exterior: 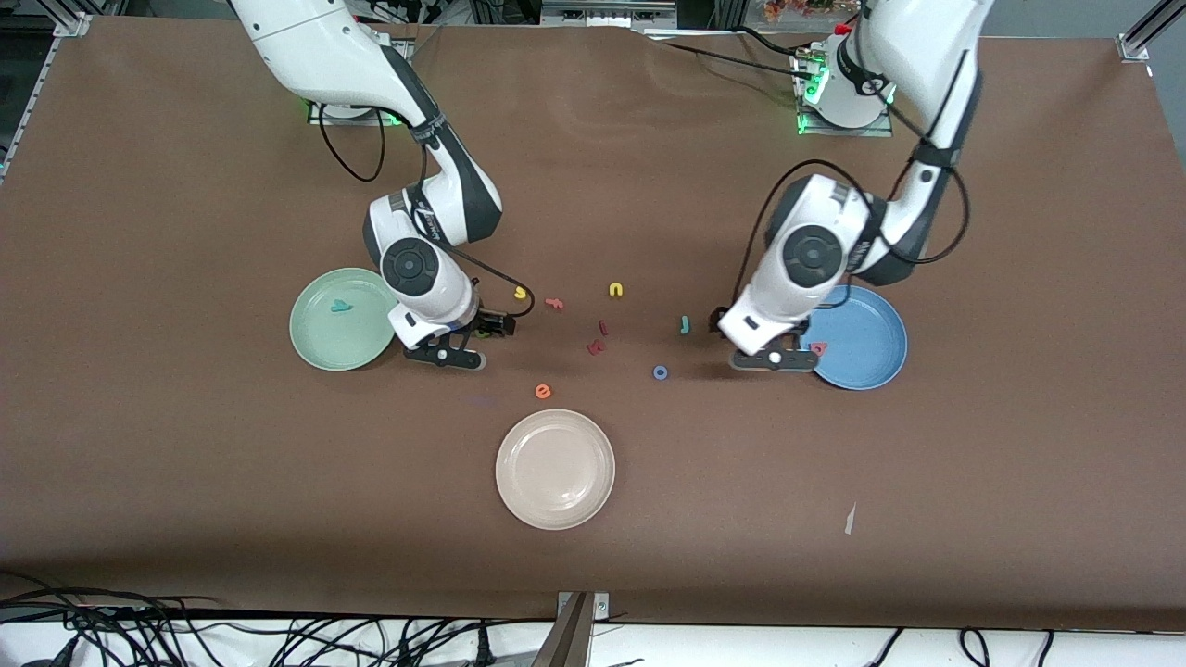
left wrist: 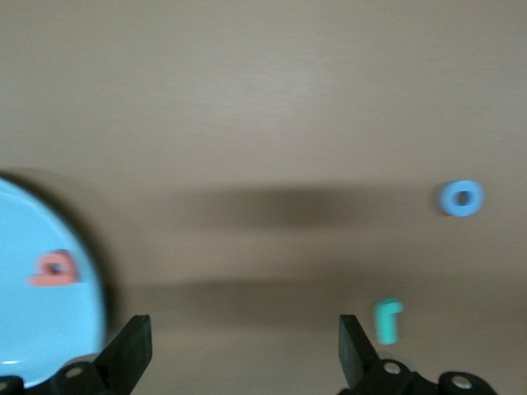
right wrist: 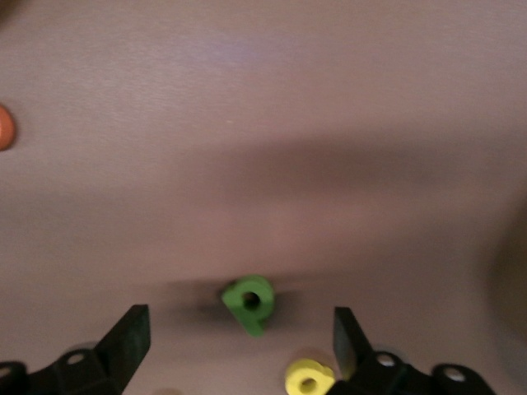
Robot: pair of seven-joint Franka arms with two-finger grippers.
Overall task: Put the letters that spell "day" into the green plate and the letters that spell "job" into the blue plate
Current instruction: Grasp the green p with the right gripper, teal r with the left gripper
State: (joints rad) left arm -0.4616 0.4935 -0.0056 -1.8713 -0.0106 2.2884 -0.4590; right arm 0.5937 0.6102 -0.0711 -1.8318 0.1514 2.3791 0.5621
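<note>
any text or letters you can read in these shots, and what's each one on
No printed words or labels are readable; only loose foam letters.
"y": teal letter in the green plate
"b": pinkish-red letter in the blue plate
"j": teal letter on the table
"o": blue ring on the table
"d": green letter on the table
Lettering on the right arm's wrist: too small to read.

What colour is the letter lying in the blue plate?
Pinkish-red: the letter b in the blue plate, clearest in the left wrist view.
</note>
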